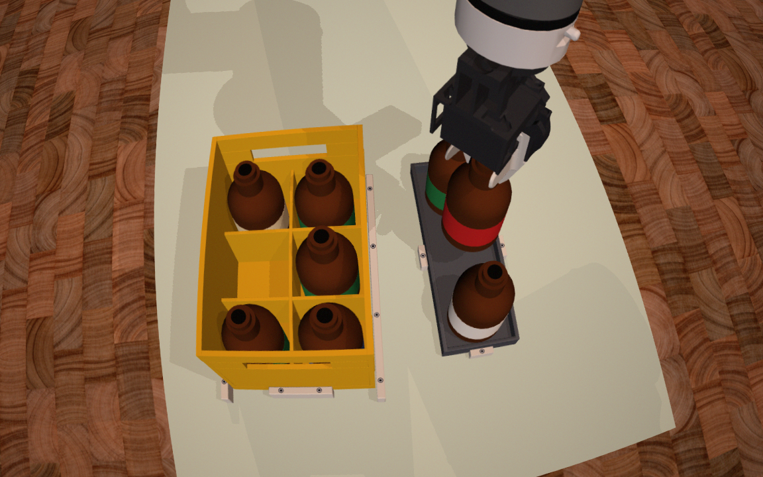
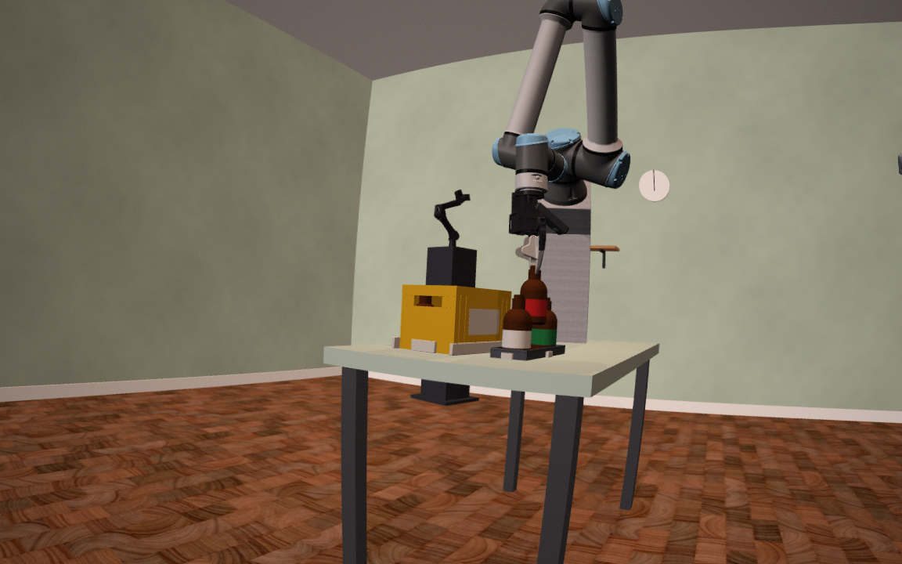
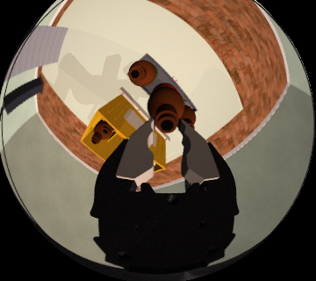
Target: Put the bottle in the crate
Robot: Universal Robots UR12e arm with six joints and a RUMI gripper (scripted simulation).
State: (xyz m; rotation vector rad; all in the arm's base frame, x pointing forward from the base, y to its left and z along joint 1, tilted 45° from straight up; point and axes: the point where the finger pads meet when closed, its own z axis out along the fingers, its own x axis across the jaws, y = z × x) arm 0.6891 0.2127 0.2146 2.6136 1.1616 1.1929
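My gripper (image 1: 474,167) (image 2: 535,264) (image 3: 166,118) is shut on the neck of a brown bottle with a red label (image 1: 471,228) (image 2: 535,307) (image 3: 166,100). This bottle hangs upright, raised above the dark tray (image 1: 443,273) (image 2: 528,354). A green-label bottle (image 1: 435,191) (image 2: 543,336) (image 3: 144,73) stands at the tray's far end, a white-label bottle (image 1: 476,305) (image 2: 517,338) (image 3: 190,114) at its near end. The yellow crate (image 1: 342,374) (image 2: 430,328) (image 3: 111,116) stands left of the tray. Its empty slot (image 1: 261,278) is the middle one of the left column.
Bottles stand in the crate's other slots, including one (image 1: 326,264) right of the empty slot. A long pale strip (image 1: 375,284) lies along the crate's right side, a short one (image 1: 301,391) at its front. Small pale blocks (image 1: 422,256) (image 1: 481,352) sit against the tray.
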